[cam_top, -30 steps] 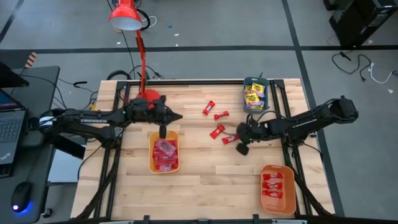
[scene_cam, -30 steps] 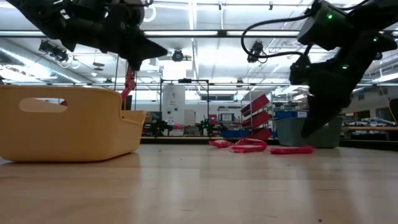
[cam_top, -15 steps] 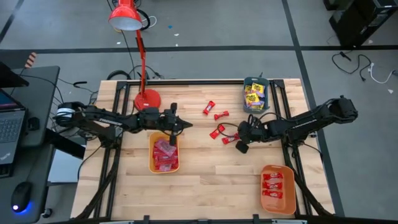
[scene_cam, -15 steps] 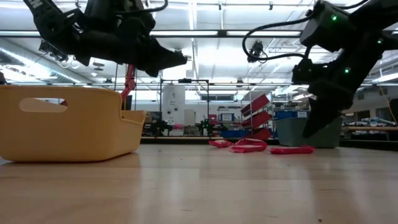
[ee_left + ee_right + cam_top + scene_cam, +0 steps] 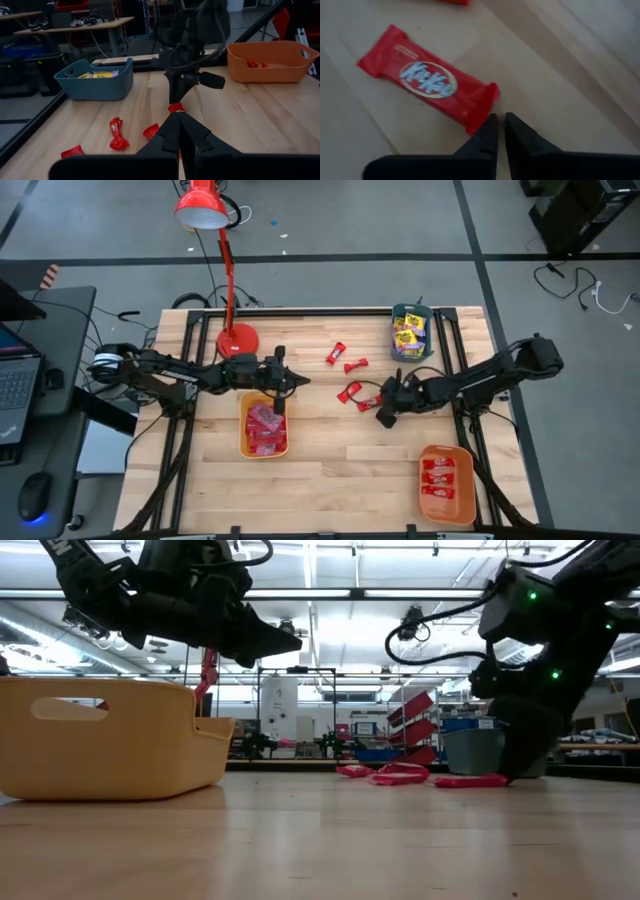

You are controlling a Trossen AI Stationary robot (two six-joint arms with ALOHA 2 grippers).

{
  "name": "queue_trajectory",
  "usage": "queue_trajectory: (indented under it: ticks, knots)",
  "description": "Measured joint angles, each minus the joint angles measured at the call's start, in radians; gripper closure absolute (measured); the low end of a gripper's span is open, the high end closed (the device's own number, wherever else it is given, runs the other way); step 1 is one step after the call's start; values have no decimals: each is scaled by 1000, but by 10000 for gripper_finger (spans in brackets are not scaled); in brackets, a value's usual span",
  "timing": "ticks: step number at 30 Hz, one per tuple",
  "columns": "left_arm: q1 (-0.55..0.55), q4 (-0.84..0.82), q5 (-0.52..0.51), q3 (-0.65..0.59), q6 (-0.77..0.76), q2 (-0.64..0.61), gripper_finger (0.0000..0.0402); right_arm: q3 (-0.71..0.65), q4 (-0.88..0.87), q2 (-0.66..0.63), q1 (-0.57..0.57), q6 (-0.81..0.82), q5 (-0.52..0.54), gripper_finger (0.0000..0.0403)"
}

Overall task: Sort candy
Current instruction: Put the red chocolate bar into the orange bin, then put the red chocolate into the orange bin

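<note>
Right gripper [image 5: 500,125] fingers nearly together, empty, low over table; red KitKat candy [image 5: 427,82] flat just ahead of tips. Left gripper [image 5: 290,382] pinched narrow, empty, above orange tray [image 5: 246,442].

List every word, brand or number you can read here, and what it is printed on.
"KitKat": on the red candy wrapper lying on the table just ahead of the right gripper.
Print on the yellow packets in the teal tray: too small to read.
Lettering on the left arm: too blurred to read.
</note>
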Motion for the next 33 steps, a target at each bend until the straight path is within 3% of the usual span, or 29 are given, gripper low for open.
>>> queue_trajectory:
  ticks: [7, 13, 17, 21, 26, 33]
  knots:
    - [0, -11, 0, 0, 0, 0, 400, 7, 153, 64, 55, -46, -1, 398]
    - [0, -12, 0, 0, 0, 0, 400, 27, 273, 64, 89, -92, -135, 402]
    - [0, -11, 0, 1, 0, 0, 400, 27, 267, 43, 109, -177, -72, 402]
    - [0, -14, 0, 0, 0, 0, 400, 27, 344, 25, 112, -389, -33, 399]
    - [0, -12, 0, 1, 0, 0, 400, 27, 502, 64, 85, -650, -3, 370]
    - [0, -24, 0, 1, 0, 0, 400, 27, 619, 176, 16, -689, -89, 287]
